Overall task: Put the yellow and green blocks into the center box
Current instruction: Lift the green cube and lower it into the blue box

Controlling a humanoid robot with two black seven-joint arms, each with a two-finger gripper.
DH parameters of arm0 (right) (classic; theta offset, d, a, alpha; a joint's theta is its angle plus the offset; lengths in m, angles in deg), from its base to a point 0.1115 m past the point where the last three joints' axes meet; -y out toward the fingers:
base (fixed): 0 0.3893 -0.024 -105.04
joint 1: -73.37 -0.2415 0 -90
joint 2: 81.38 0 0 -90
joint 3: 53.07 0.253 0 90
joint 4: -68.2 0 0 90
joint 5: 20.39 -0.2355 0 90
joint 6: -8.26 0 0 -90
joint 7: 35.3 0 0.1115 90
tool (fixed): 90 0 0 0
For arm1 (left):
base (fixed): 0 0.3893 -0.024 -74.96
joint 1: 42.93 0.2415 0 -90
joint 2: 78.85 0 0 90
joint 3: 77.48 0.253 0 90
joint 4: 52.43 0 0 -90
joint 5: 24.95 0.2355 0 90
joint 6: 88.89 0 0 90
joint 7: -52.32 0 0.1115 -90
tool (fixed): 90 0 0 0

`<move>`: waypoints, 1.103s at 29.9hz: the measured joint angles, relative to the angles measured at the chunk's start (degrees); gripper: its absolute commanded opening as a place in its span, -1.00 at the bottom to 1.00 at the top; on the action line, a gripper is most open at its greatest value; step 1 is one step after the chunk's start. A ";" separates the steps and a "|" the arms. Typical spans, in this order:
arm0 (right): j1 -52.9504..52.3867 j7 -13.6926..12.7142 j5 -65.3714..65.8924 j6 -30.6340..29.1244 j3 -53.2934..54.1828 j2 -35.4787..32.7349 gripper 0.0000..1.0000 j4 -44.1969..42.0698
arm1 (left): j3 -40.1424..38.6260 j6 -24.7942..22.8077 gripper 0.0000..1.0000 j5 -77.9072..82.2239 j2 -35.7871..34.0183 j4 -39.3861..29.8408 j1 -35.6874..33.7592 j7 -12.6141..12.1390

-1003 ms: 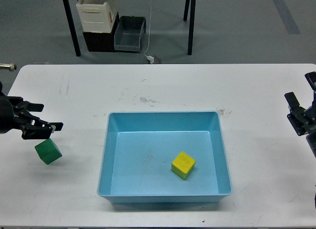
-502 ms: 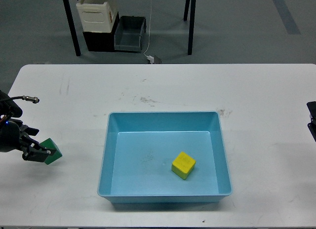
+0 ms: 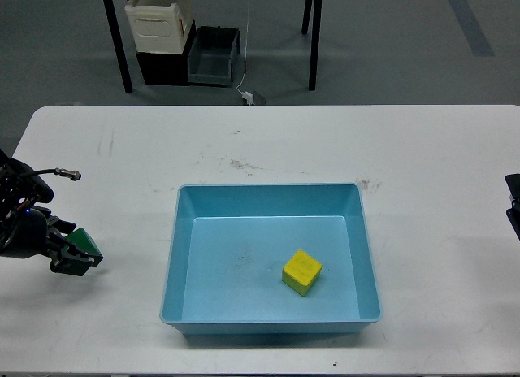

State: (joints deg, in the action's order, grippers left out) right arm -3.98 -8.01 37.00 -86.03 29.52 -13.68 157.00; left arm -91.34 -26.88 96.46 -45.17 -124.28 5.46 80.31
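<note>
The blue center box (image 3: 268,192) stands in the middle of the white table. A yellow block (image 3: 301,272) lies inside it, right of its middle. A green block (image 3: 84,242) is at the table's left side, between the fingers of my left gripper (image 3: 75,256), which is closed around it low over the table. Only a dark sliver of my right gripper (image 3: 513,202) shows at the right edge, and its fingers cannot be made out.
The white table (image 3: 268,141) runs across the whole view. Beyond its far edge, on the floor, are a white and dark bin stack (image 3: 160,32), a grey bin (image 3: 213,56) and black table legs (image 3: 313,36).
My left gripper came down from above the green block and closed around it. My right arm pulled back to the right, almost out of view. The yellow block has not moved.
</note>
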 measured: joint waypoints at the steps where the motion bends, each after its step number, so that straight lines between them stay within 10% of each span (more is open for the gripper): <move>1: 0.02 0.03 0.00 0.02 0.01 -0.01 0.99 -0.01 | 0.52 0.00 0.40 0.04 0.11 0.27 0.00 0.00; 12: 0.17 0.05 -0.22 0.06 0.07 0.23 0.99 -0.11 | 2.27 1.25 -0.56 0.26 0.40 1.89 -0.04 0.01; 21: 0.19 0.03 -0.19 0.25 0.03 0.24 0.99 -0.46 | 1.64 11.07 -0.56 -8.89 -0.38 3.73 -4.69 0.02; 33: 0.95 0.03 -0.18 0.27 -0.07 0.39 1.00 -1.40 | 1.70 11.26 -0.52 -20.07 -1.23 -9.05 -19.87 0.01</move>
State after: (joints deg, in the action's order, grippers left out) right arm -3.02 -7.98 36.82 -85.76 29.45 -13.29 155.61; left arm -89.64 -15.62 76.39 -46.40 -133.32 -14.42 80.32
